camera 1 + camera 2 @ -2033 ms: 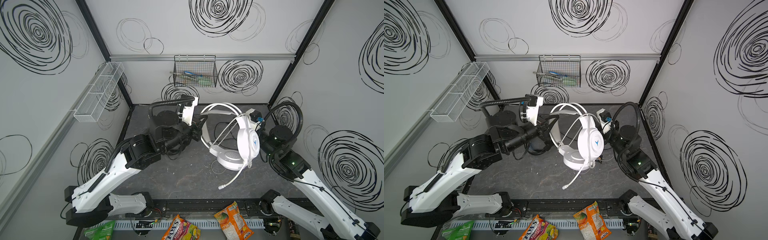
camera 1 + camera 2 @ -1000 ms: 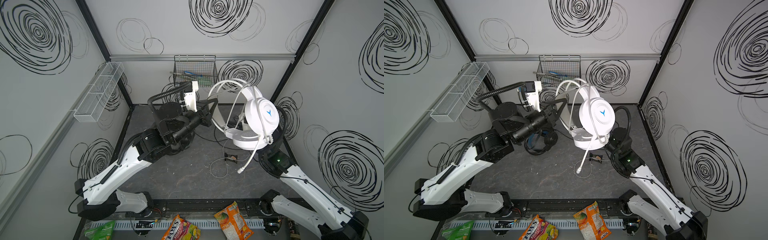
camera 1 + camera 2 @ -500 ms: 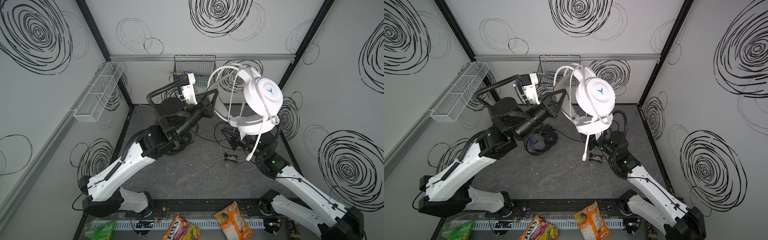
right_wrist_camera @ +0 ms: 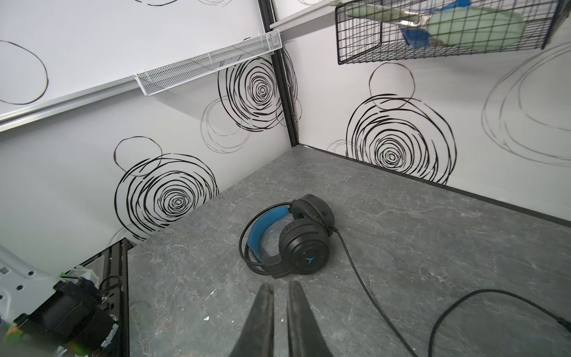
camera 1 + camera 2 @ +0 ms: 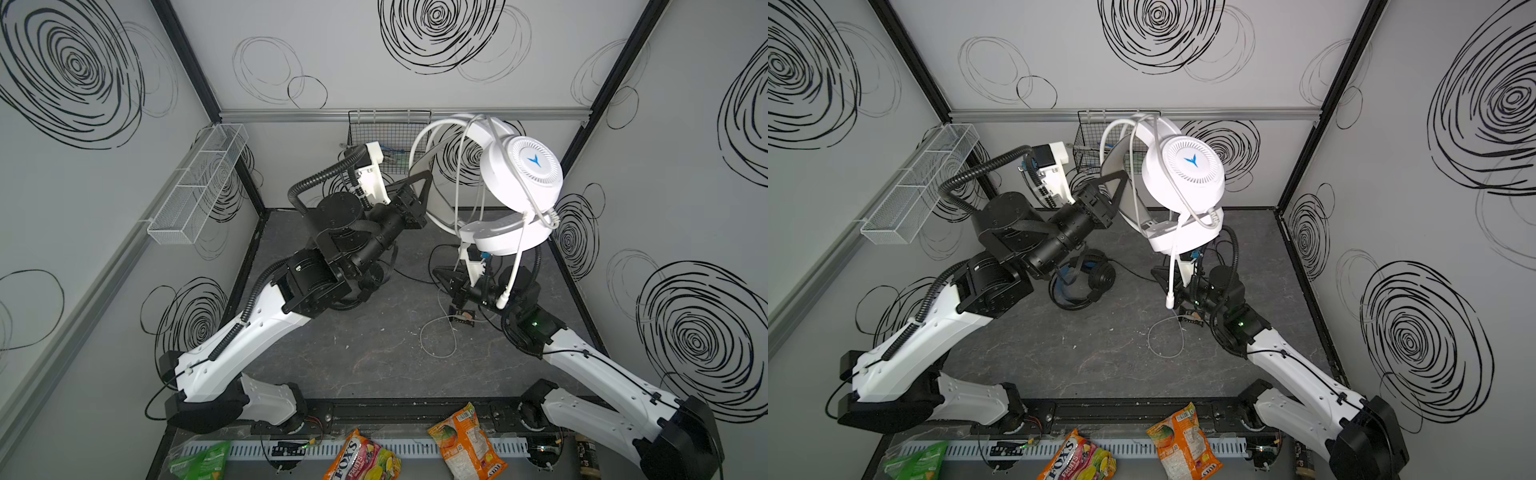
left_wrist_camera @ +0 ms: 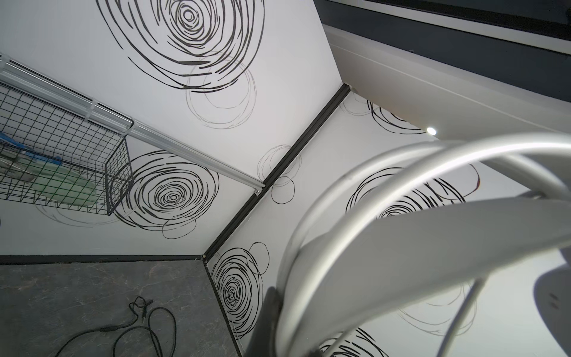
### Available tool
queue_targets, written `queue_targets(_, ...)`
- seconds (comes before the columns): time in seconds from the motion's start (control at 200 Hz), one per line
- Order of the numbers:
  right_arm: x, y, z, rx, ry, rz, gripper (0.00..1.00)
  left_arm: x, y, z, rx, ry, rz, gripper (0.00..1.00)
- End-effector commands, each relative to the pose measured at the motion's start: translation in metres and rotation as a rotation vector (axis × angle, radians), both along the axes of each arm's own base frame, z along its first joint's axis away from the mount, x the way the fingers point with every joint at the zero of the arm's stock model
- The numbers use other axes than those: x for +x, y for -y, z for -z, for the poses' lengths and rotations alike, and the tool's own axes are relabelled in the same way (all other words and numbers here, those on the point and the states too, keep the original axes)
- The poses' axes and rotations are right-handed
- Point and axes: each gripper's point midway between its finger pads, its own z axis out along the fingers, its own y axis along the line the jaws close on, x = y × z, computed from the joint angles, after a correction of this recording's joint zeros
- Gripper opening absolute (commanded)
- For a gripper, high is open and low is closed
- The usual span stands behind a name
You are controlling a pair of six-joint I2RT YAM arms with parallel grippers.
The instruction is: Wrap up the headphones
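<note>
The white headphones (image 5: 521,174) (image 5: 1183,174) hang high in the air, their blue logo facing up in both top views. My left gripper (image 5: 424,195) (image 5: 1121,187) is shut on their headband (image 6: 401,247), which fills the left wrist view. Their white cable (image 5: 436,338) trails down to a loose loop on the floor, and the mic boom (image 5: 511,274) dangles. The black headphones (image 4: 296,241) (image 5: 1084,282) lie on the floor, partly under the left arm. My right gripper (image 4: 280,287) (image 5: 442,276) hovers low, pointing at them. Only a narrow gap shows between its fingers, which hold nothing.
A black wire basket (image 5: 388,133) hangs on the back wall and a white mesh tray (image 5: 195,187) on the left wall. The black cable (image 4: 355,262) snakes over the floor. A small dark piece (image 5: 463,318) lies by the white loop. Snack bags (image 5: 465,440) line the front edge.
My left arm has lifted the white headphones higher and further back. My right gripper has dropped away below the headset, and its fingers have drawn closer together.
</note>
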Motion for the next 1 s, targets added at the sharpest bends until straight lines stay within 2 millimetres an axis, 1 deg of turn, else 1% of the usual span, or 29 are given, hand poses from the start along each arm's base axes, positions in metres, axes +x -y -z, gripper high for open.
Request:
queue_targets(0.0,-0.009,-0.010,0.005,0.003,-0.011,-0.037,0.13,-0.012,-0.032,-0.050,-0.216,0.062,-0.039,0.00)
queue_targets(0.14,-0.020,-0.025,0.018,-0.071,-0.017,-0.062,0.09,-0.004,-0.044,-0.047,-0.226,0.043,-0.114,0.00)
queue_targets(0.245,-0.034,-0.037,0.026,-0.133,-0.016,-0.089,0.05,0.004,-0.058,-0.039,-0.230,0.019,-0.201,0.00)
queue_targets(0.43,-0.058,-0.048,0.031,-0.193,0.000,-0.130,0.00,0.023,-0.077,-0.025,-0.206,-0.018,-0.337,0.00)
queue_targets(0.56,-0.073,-0.051,0.029,-0.237,0.031,-0.148,0.00,0.039,-0.092,-0.012,-0.141,-0.035,-0.436,0.00)
queue_targets(0.785,-0.101,-0.056,0.018,-0.318,0.114,-0.183,0.00,0.066,-0.123,0.029,0.069,-0.075,-0.643,0.00)
queue_targets(0.91,-0.119,-0.060,0.008,-0.381,0.178,-0.206,0.00,0.076,-0.130,0.048,0.238,-0.071,-0.738,0.00)
queue_targets(0.995,-0.127,-0.062,-0.004,-0.402,0.214,-0.216,0.00,0.082,-0.132,0.061,0.332,-0.073,-0.783,0.00)
